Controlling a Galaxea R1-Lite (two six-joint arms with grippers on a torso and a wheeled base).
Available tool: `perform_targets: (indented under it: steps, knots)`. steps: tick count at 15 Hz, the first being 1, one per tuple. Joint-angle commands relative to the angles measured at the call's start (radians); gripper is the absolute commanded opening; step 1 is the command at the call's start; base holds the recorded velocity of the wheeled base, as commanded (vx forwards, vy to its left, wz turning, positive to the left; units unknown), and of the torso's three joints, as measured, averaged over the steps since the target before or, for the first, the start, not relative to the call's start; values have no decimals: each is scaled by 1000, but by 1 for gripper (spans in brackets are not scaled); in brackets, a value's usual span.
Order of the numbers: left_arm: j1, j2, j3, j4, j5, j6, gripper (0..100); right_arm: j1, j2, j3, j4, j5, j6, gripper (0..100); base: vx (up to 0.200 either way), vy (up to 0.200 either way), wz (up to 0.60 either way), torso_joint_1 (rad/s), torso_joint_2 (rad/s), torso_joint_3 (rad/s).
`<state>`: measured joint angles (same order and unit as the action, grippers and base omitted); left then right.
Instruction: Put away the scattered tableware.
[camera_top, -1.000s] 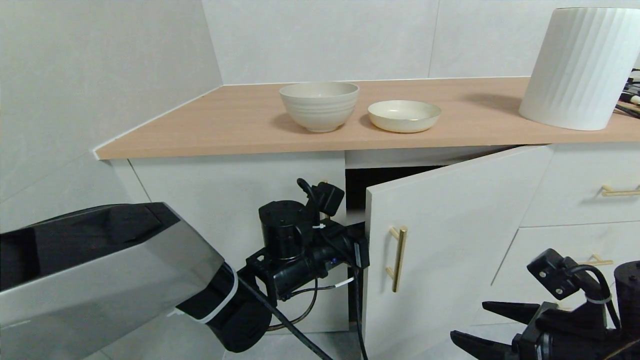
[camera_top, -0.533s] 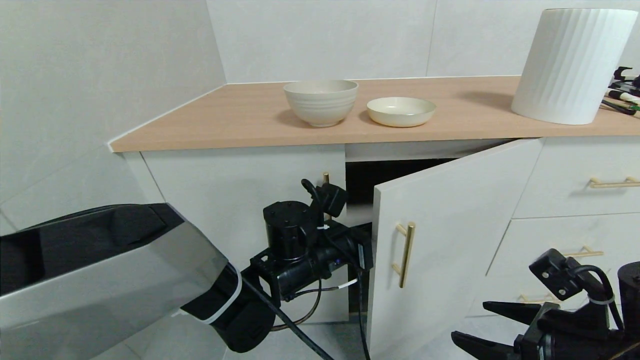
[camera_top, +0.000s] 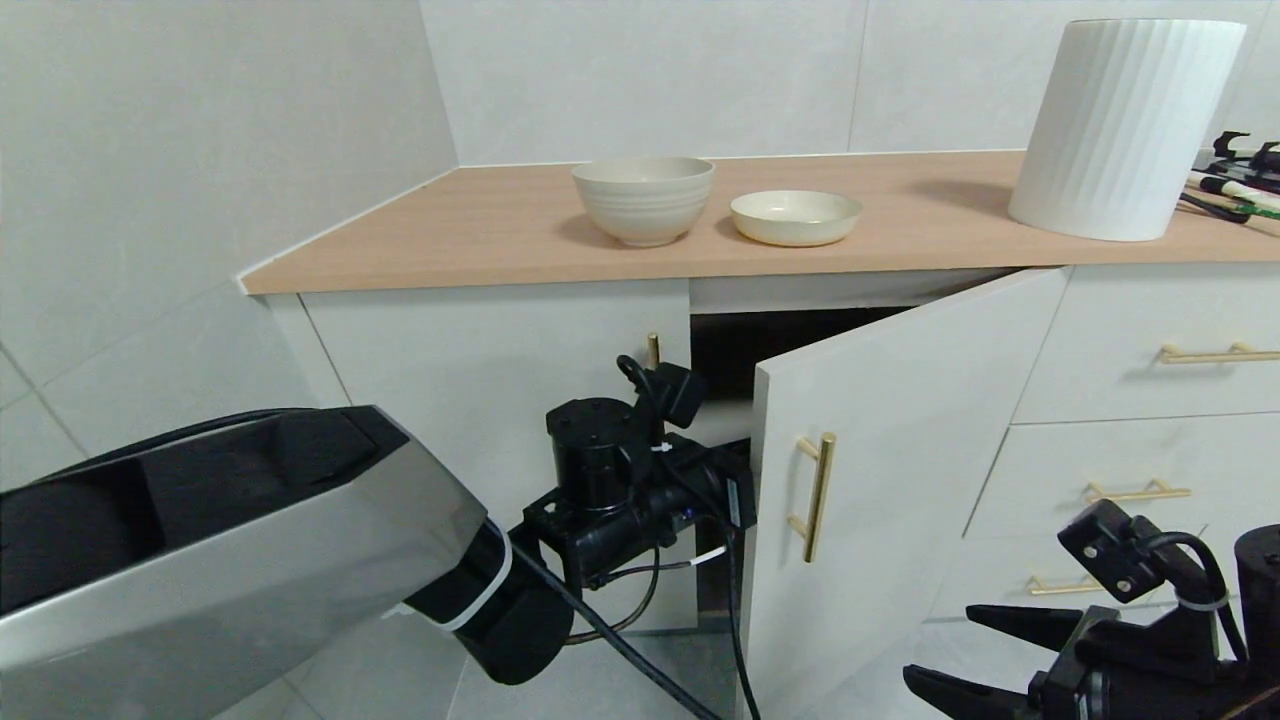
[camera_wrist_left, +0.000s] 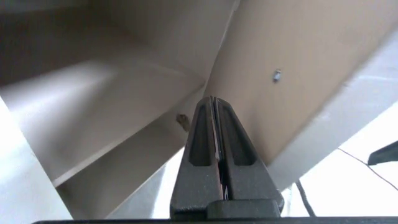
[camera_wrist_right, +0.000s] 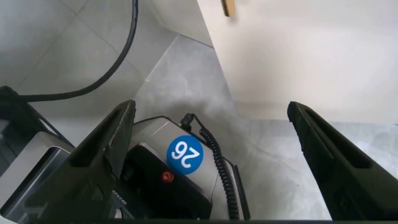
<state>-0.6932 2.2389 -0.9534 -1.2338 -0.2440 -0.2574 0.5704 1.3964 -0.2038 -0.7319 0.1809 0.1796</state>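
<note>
Mostly my view has shifted, not the things: my left gripper, nearly shut, is still tucked behind the half-open door's free edge, while my right gripper hangs spread wide, low beside it. Bowl and dish sit on the tabletop above my left gripper, untouched, so I judge the cupboard is still being opened.
</note>
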Motion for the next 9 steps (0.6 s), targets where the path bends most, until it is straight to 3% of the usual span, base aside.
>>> perform_targets:
  steps: [1, 2, 7, 9]
  knots:
    - [0, 11, -19, 16, 0, -2, 0, 0, 4, 1, 0, 0, 0, 100, 0, 0, 0, 0, 0, 0]
    - [0, 11, -25, 20, 2, -2, 0, 0, 4, 1, 0, 0, 0, 100, 0, 0, 0, 0, 0, 0]
    - [-2, 13, -27, 19, 3, -3, 0, 2, 3, 4, 0, 0, -3, 100, -200, 0, 0, 5, 5, 3]
    - [-2, 16, -28, 19, 3, -3, 0, 0, 1, 4, 0, -1, -3, 100, 0, 0, 0, 0, 0, 0]
